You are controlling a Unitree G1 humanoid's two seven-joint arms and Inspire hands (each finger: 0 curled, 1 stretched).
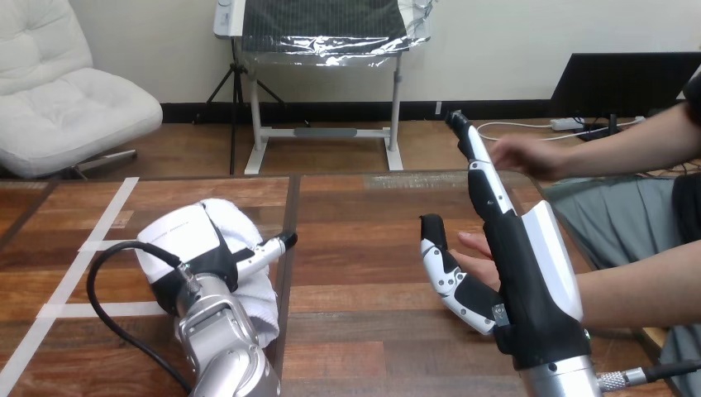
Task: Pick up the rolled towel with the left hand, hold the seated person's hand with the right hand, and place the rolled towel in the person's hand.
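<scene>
While left hand (178,240) is covering rolled towel (236,213), grasp: cannot tell.
Right hand (529,273): standing open beside person's lower hand (473,246).
Person's upper hand (529,157): hovering near its fingertips (457,122).

Wooden desk (364,240), plank top, w/ a dark seam (290,194) running far edge to near edge, approx. mid-desk. White tape strips (107,217) on left part: one long diagonal from far edge twd near-left corner, shorter ones crossing it. Rolled towel (231,213), white, just left of seam, reaching nr far edge; can't tell if it rests on desk. Person's hand (473,246), palm up, twd right edge, seems to lie on the top.
</scene>
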